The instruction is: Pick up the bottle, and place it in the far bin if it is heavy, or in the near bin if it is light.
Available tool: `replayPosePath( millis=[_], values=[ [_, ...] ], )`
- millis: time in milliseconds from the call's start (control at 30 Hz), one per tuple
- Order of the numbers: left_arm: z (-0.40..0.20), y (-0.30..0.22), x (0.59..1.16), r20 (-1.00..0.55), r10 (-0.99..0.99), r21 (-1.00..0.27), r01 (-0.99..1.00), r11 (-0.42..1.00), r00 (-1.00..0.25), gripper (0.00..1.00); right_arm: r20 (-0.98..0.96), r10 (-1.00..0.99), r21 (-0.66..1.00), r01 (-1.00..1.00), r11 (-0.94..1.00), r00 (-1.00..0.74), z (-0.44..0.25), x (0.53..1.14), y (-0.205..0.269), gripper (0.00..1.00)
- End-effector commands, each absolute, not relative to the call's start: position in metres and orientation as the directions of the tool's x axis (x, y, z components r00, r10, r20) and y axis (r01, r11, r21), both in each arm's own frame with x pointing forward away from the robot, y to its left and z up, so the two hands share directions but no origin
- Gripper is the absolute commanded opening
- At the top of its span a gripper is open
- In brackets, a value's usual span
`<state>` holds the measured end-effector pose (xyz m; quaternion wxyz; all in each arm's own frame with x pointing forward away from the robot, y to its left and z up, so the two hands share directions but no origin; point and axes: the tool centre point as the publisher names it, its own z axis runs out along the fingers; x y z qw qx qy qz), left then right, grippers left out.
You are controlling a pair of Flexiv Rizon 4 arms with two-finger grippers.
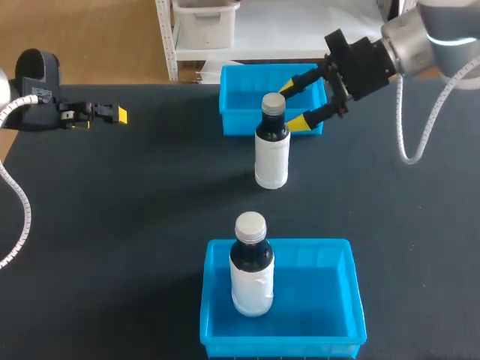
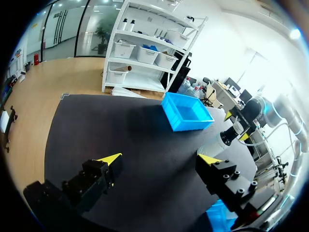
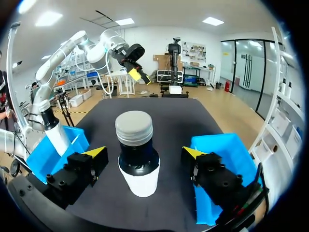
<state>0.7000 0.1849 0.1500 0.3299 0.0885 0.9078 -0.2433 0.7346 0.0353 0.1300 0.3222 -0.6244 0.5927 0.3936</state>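
A white bottle with a dark neck and grey cap [image 1: 271, 142] stands upright on the black table, just in front of the far blue bin [image 1: 238, 96]. My right gripper [image 1: 294, 103] is open at neck height, over the bin's front wall, its yellow tips just right of the cap. In the right wrist view the bottle [image 3: 137, 154] stands between the spread fingers of that gripper [image 3: 144, 152], untouched. A second, similar bottle [image 1: 251, 264] stands in the near blue bin [image 1: 341, 300]. My left gripper [image 2: 159, 158] is open and empty at the table's far left [image 1: 112, 114].
From the left wrist, the far bin [image 2: 186, 112] lies ahead, with the bottle's cap [image 2: 227, 137] and my right arm to its right. The right wrist view has the near bin [image 3: 36, 159] on one side and the far bin [image 3: 227, 150] on the other.
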Motion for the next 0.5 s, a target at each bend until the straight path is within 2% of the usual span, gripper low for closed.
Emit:
replayPosePath(
  millis=[33, 500],
  values=[
    [0.15, 0.185, 0.7, -0.642, 0.0, -0.383, 0.321, 0.866, -0.767, 1.0, -0.873, -0.487, 0.073, -0.992, -0.101, -0.015, 0.127, 0.736, 0.041, 1.0],
    [0.15, 0.185, 0.7, -0.642, 0.0, -0.383, 0.321, 0.866, -0.767, 1.0, -0.876, -0.482, 0.088, -0.99, -0.108, -0.026, 0.123, 0.725, 0.063, 1.0]
  ],
)
